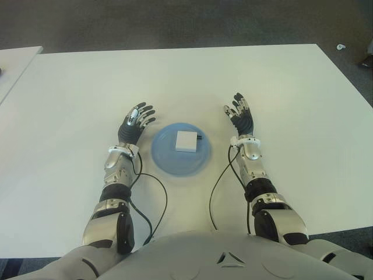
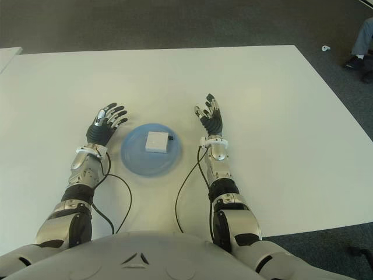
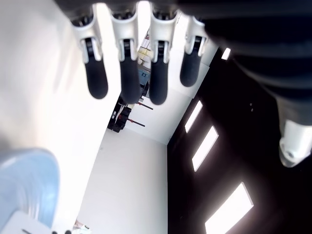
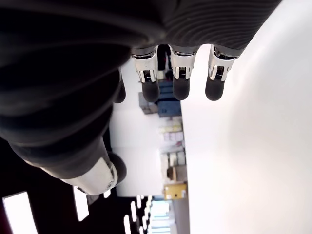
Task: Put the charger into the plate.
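A white square charger (image 1: 186, 141) lies inside the round blue plate (image 1: 166, 158) at the middle of the white table, its dark prongs pointing right. My left hand (image 1: 135, 123) shows just left of the plate, fingers spread and holding nothing. My right hand (image 1: 239, 116) shows to the right of the plate, fingers extended and holding nothing. In the left wrist view the plate's rim (image 3: 29, 180) appears at the lower left. The right wrist view shows straight fingers (image 4: 180, 78) above the table.
The white table (image 1: 291, 105) stretches wide on all sides of the plate. Black cables (image 1: 157, 204) trail from both wrists toward my body. A second white table edge (image 1: 14, 61) is at far left. A person's leg and shoe (image 2: 358, 49) are at the far right on the carpet.
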Controlling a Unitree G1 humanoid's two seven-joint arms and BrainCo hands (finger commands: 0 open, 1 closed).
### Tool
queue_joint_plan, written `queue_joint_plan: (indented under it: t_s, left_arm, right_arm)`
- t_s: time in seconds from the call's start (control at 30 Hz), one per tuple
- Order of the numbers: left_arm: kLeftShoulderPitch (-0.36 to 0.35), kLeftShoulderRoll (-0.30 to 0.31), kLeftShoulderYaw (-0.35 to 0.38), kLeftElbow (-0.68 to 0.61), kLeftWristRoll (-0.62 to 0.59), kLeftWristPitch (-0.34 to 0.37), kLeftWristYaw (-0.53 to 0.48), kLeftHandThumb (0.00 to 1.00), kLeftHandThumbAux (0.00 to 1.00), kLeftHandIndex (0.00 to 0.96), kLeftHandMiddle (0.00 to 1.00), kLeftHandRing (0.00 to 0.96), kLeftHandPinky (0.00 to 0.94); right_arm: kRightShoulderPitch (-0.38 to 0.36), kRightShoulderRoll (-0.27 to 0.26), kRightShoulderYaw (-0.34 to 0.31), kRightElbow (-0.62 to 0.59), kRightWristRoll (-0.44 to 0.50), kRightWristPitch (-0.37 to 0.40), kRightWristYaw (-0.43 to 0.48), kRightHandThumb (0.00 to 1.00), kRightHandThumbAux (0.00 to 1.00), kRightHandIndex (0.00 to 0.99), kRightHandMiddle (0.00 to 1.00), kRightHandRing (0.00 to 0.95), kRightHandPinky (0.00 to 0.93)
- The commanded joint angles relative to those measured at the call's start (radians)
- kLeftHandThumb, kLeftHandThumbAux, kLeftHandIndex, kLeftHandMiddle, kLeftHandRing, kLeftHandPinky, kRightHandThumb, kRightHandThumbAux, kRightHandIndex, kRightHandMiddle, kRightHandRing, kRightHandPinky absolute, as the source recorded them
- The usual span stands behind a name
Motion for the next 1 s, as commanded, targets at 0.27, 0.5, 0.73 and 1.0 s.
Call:
queue_joint_plan:
  t_s: [0.27, 0.5, 0.73, 1.0]
  left_arm:
    - [0.033, 0.001, -0.004, 0.047, 0.011, 0.038, 0.01, 0.003, 0.5, 0.231, 0.298, 0.299, 0.321]
    - [0.032, 0.004, -0.002, 0.046, 0.004, 0.044, 0.0, 0.003, 0.497, 0.233, 0.292, 0.295, 0.322]
    - [0.027, 0.01, 0.0, 0.063, 0.008, 0.031, -0.004, 0.008, 0.5, 0.226, 0.292, 0.296, 0.322]
    - [0.027, 0.015, -0.001, 0.062, 0.016, 0.015, 0.005, 0.018, 0.494, 0.229, 0.296, 0.302, 0.328]
  right_arm:
    - [-0.002, 0.0, 0.009, 0.122, -0.009, -0.036, 0.025, 0.0, 0.72, 0.023, 0.039, 0.011, 0.014]
    - [0.005, 0.001, 0.016, 0.175, -0.01, -0.052, 0.049, 0.0, 0.712, 0.029, 0.04, 0.017, 0.027]
    - [0.004, 0.012, 0.016, 0.229, -0.006, -0.078, 0.068, 0.01, 0.689, 0.027, 0.034, 0.017, 0.018]
    - [0.0, 0.02, 0.015, 0.262, -0.007, -0.092, 0.077, 0.026, 0.673, 0.021, 0.027, 0.009, 0.014]
